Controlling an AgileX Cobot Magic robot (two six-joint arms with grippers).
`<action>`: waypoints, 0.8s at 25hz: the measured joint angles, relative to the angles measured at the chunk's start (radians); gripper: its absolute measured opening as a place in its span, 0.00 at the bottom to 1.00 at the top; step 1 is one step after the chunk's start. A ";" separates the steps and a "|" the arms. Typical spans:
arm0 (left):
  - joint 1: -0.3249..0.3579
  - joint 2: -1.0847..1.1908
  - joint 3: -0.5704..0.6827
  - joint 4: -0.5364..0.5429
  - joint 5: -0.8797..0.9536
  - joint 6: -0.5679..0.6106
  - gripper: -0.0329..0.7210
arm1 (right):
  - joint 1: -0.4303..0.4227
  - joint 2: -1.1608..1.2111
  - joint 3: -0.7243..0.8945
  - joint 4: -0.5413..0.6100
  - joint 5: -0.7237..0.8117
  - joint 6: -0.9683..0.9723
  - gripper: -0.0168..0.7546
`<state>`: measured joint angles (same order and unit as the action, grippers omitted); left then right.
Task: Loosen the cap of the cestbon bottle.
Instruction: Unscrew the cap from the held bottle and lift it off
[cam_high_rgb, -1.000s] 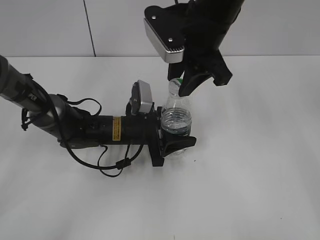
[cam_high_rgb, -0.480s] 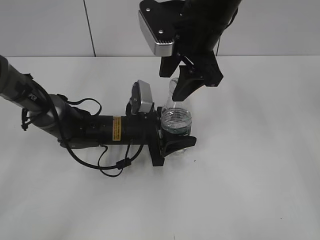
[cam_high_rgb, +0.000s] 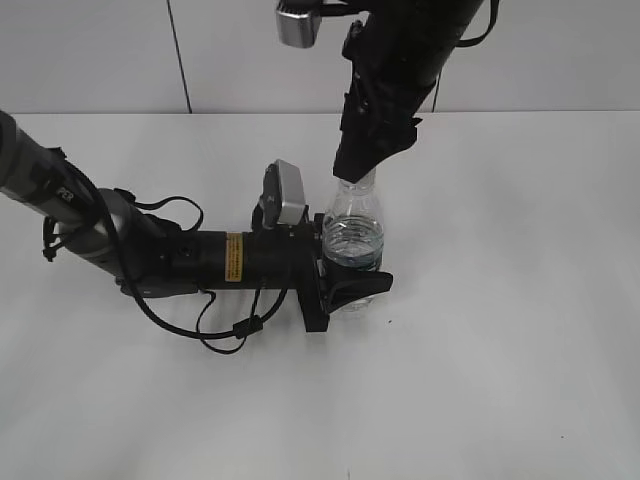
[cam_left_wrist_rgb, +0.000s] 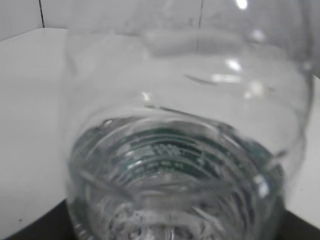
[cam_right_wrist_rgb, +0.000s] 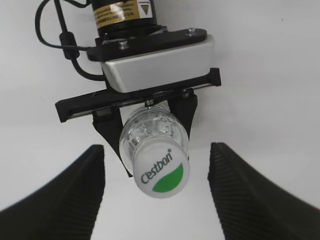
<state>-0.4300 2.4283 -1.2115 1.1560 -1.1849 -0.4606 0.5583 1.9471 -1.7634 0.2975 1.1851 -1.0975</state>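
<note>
The cestbon bottle stands upright on the white table, clear with water inside. My left gripper is shut on its lower body; in the right wrist view the left gripper clamps the bottle from both sides. The cap is white with a green patch and "Cestbon" lettering. My right gripper hangs over it, open, one jaw on each side of the cap and not touching it. In the exterior view the right gripper hides the cap.
The left arm lies low across the table from the left, with loose black cables in front of it. A white wall stands behind the table.
My right gripper has turned about its axis over the bottle's neck, so the cap no longer shows in the exterior view. The left arm and bottle have not moved.
</note>
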 joint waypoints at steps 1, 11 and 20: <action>0.000 0.000 0.000 0.000 0.000 -0.001 0.58 | 0.000 0.000 0.000 -0.002 -0.005 0.047 0.67; 0.000 0.000 0.000 0.002 0.000 -0.001 0.58 | 0.000 0.000 -0.001 -0.008 0.001 0.774 0.67; 0.000 0.000 0.000 0.004 0.001 -0.001 0.58 | 0.000 0.000 -0.005 -0.011 0.030 1.225 0.67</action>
<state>-0.4300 2.4283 -1.2115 1.1600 -1.1842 -0.4614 0.5583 1.9469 -1.7682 0.2865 1.2148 0.1272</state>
